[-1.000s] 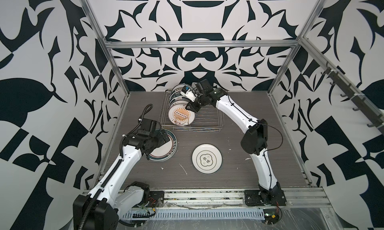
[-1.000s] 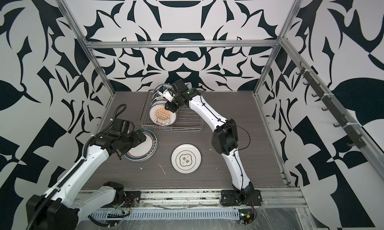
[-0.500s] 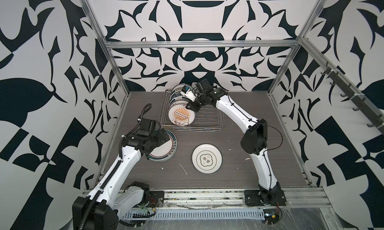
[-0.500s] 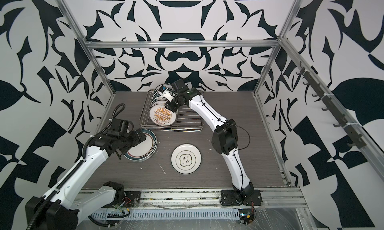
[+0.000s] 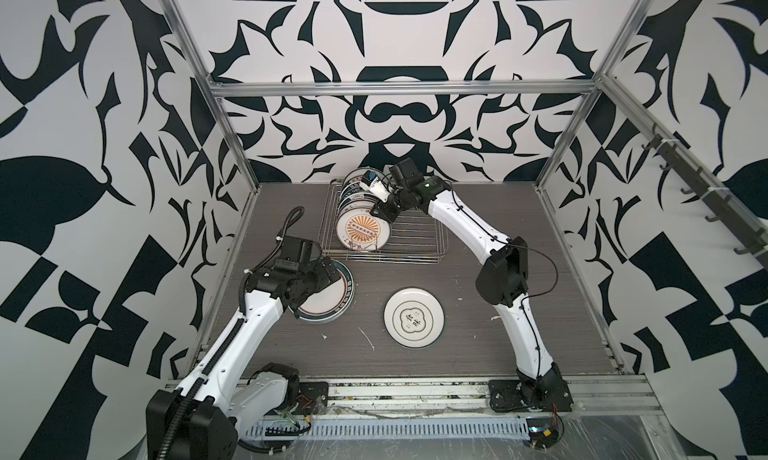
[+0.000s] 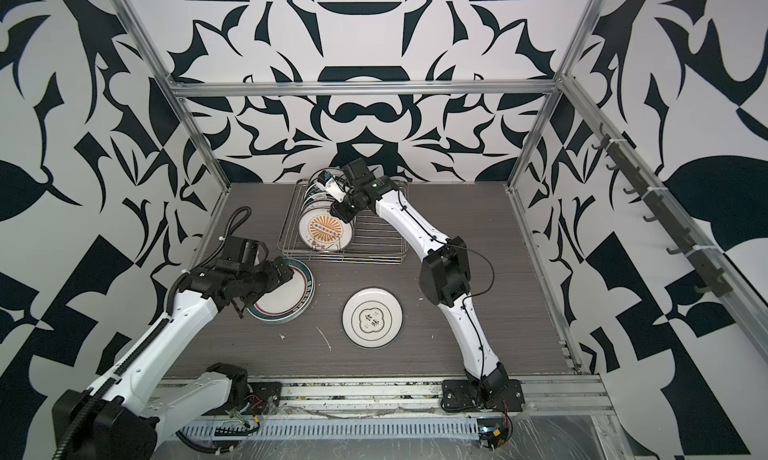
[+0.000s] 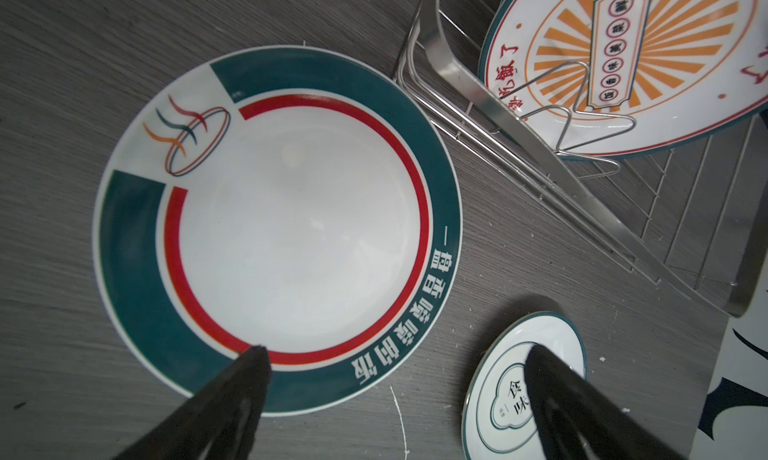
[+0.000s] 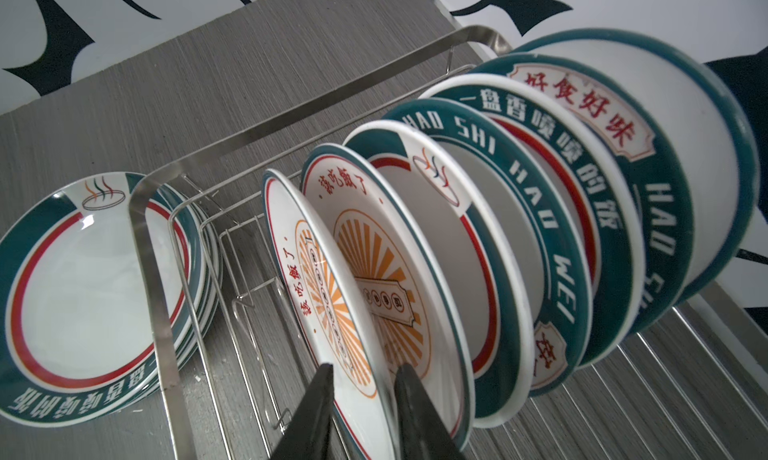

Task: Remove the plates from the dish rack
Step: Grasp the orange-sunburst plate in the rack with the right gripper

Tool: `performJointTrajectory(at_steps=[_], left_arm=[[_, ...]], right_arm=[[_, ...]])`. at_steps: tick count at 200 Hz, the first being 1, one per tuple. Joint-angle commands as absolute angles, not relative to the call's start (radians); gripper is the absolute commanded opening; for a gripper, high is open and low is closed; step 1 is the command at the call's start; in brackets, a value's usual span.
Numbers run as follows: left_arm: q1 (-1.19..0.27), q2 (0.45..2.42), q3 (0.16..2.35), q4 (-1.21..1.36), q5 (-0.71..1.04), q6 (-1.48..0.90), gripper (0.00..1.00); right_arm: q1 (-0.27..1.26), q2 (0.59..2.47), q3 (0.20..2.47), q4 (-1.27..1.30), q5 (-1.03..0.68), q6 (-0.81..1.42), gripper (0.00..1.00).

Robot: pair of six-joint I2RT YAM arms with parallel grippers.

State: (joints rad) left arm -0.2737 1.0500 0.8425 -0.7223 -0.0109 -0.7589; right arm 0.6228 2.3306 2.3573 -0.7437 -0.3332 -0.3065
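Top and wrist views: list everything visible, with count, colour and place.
dish rack: one, silver wire, back of table
front sunburst plate: one, white and orange, foremost in rack
plates behind it: about six, white and teal, upright in rack
stacked plates: several, teal and red rims, beside rack's near left corner
small plate: one, white, flat in front of rack
table: one, grey
walls: three, black and white, around table
left end effector: one, black, open above stacked plates
right end effector: one, black, closing on front sunburst plate's rim
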Motion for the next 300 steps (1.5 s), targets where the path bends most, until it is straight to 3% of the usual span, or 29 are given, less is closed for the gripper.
performJointTrajectory(at_steps=[1, 73, 123, 187, 300], left_arm=[[-0.267, 1.059, 0.841, -0.730, -0.006, -0.760, 0.99], [-0.266, 1.058, 0.844, -0.718, -0.009, -0.762, 0.99], [-0.265, 1.055, 0.840, -0.689, -0.015, -0.768, 0.99], [-0.265, 1.091, 0.831, -0.657, 0.032, -0.787, 0.99], [-0.265, 1.087, 0.821, -0.629, -0.003, -0.796, 0.99]], right_arm=[[0.625, 2.326, 2.393, -0.744, -0.343, -0.311, 0.30], [0.615, 2.340, 2.389, -0.767, -0.410, -0.328, 0.24], [0.615, 2.351, 2.382, -0.813, -0.440, -0.360, 0.12], [0.614, 2.326, 2.335, -0.790, -0.360, -0.342, 0.00], [0.579, 2.186, 2.212, -0.737, -0.161, -0.324, 0.00]])
